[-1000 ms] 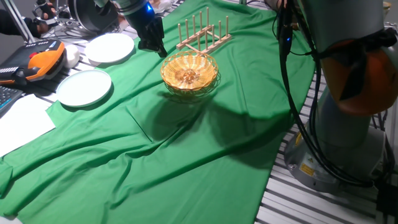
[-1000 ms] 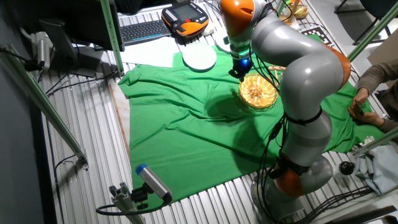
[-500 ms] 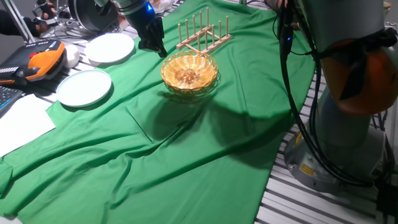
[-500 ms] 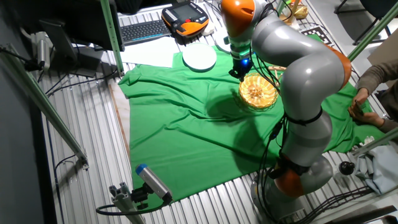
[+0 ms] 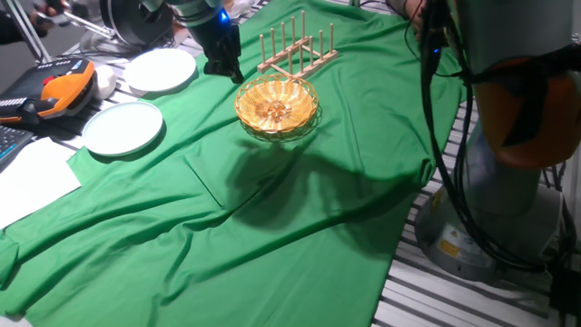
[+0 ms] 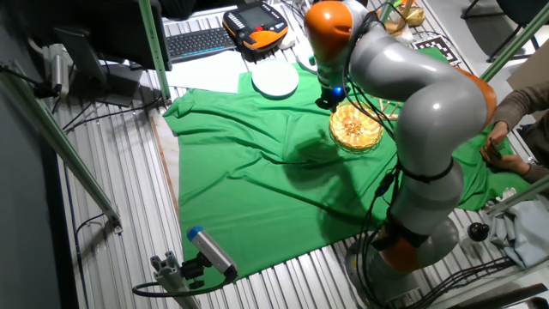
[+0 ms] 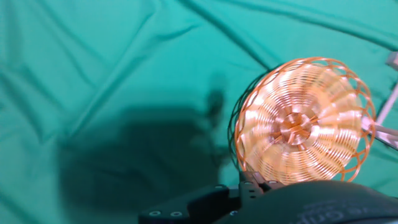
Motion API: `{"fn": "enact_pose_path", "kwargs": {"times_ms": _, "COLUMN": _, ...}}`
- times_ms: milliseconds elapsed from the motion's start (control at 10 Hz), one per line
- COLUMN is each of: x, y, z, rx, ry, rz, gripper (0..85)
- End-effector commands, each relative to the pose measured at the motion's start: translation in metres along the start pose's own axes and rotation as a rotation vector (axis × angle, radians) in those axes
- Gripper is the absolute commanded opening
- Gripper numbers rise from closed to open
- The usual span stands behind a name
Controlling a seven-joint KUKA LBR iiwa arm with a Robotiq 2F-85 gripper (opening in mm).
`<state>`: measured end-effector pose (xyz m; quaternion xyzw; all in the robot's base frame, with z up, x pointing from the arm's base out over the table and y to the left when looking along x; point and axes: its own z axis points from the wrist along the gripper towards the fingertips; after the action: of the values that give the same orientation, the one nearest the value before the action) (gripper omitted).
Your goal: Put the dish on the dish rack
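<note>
Dish [image 5: 277, 106]: upright on the green cloth [image 5: 272, 209], just near of the dish rack [image 5: 297, 50].
Gripper [image 5: 231, 73]: fingertips at the dish's far-left rim (shut; clamped on it or empty: cannot tell).
White plates [image 5: 123, 127]: far left.

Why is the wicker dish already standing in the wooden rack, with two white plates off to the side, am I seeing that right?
Not quite: the dish is not in the dish rack; it sits on the green cloth just in front of it, as one fixed view shows. The two white plates do lie off to the side.
</note>
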<state>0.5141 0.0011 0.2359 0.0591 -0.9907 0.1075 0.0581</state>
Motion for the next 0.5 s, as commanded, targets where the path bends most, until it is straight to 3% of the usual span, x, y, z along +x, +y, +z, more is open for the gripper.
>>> {"fn": "enact_pose_path", "kwargs": {"times_ms": 0, "x": -0.0001, "y": -0.0001, "z": 0.0000, "rx": -0.004, "ry": -0.110, "rz": 0.065, "gripper": 0.0}}
{"fn": "enact_pose_path", "kwargs": {"times_ms": 100, "x": -0.0001, "y": -0.0001, "z": 0.0000, "rx": -0.039, "ry": -0.132, "rz": 0.070, "gripper": 0.0}}
{"fn": "enact_pose_path", "kwargs": {"times_ms": 200, "x": -0.0001, "y": -0.0001, "z": 0.0000, "rx": -0.091, "ry": -0.111, "rz": 0.084, "gripper": 0.0}}
{"fn": "enact_pose_path", "kwargs": {"times_ms": 300, "x": -0.0001, "y": -0.0001, "z": 0.0000, "rx": -0.033, "ry": -0.128, "rz": 0.075, "gripper": 0.0}}
{"fn": "enact_pose_path", "kwargs": {"times_ms": 400, "x": -0.0001, "y": -0.0001, "z": 0.0000, "rx": -0.041, "ry": -0.112, "rz": 0.074, "gripper": 0.0}}
